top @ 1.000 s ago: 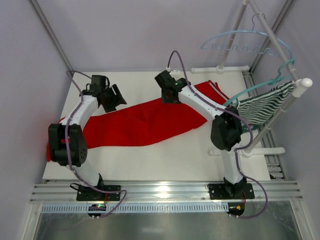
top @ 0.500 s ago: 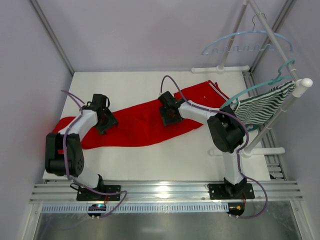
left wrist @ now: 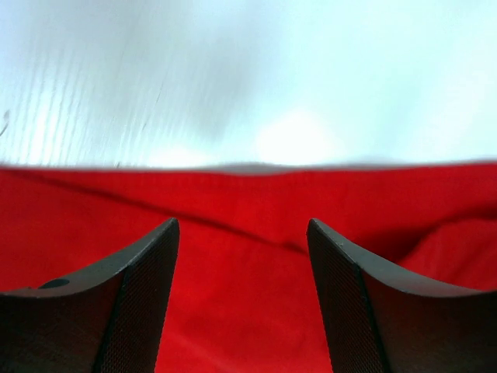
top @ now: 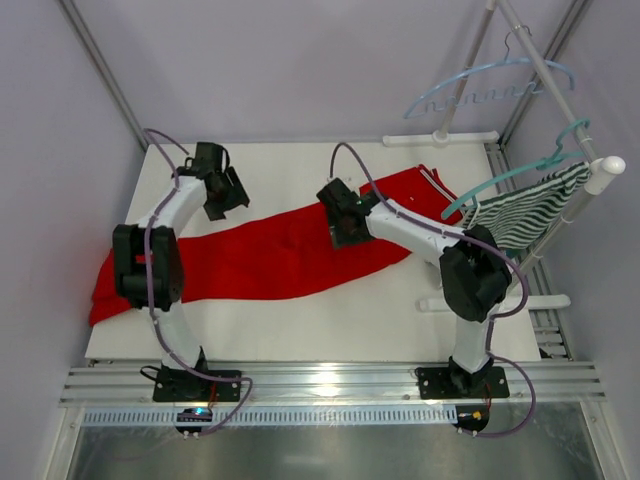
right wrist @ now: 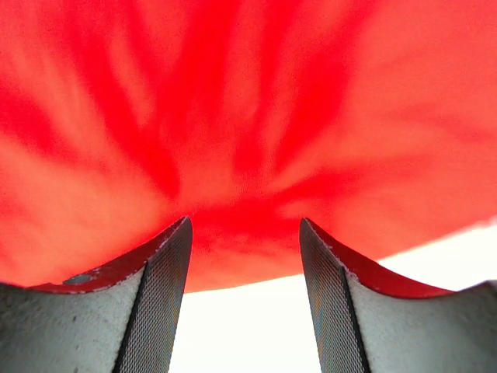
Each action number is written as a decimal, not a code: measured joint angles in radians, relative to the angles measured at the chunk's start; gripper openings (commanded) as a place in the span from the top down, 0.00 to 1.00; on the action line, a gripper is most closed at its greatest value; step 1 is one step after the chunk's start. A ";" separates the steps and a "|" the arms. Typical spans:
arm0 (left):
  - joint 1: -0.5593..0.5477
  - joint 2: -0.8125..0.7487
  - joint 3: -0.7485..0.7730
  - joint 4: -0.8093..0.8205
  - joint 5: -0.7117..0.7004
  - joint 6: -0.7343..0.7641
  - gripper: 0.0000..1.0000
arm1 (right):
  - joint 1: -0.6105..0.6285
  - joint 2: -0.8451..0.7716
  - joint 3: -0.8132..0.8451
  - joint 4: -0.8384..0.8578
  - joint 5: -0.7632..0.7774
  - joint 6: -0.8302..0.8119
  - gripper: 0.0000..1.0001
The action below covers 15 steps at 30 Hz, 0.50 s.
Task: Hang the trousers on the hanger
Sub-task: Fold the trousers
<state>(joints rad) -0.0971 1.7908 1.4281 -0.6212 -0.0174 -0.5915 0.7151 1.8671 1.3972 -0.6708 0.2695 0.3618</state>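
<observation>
The tabletop (top: 330, 310) is crossed by the trousers (top: 270, 255), laid flat, so nothing is judged done yet. The hanger (top: 478, 97) is hung bare, well apart from the trousers' waistband end. The left hand (top: 222, 190) is held open at the trousers' far edge; the right hand (top: 343, 222) is open over their middle.

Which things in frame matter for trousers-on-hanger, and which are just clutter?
Job:
- red trousers, lying flat
- pale blue hanger, hanging up top right

Lying about:
- teal hanger
- green-and-white striped garment
- white rack
</observation>
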 measured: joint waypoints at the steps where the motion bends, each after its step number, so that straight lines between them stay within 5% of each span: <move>1: -0.001 0.065 0.039 -0.013 -0.001 0.002 0.34 | -0.003 0.013 0.063 -0.052 0.056 0.045 0.40; 8: -0.001 0.249 0.070 -0.047 -0.011 -0.017 0.37 | -0.108 0.256 0.720 -0.411 0.341 0.452 0.44; 15: -0.002 0.211 -0.001 -0.053 -0.080 -0.038 0.42 | -0.247 0.362 0.798 -0.482 0.376 0.652 0.48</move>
<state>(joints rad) -0.0990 2.0018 1.4269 -0.6743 -0.0978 -0.6292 0.4679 2.2288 2.1948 -1.1526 0.6456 1.0142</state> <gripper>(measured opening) 0.583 0.528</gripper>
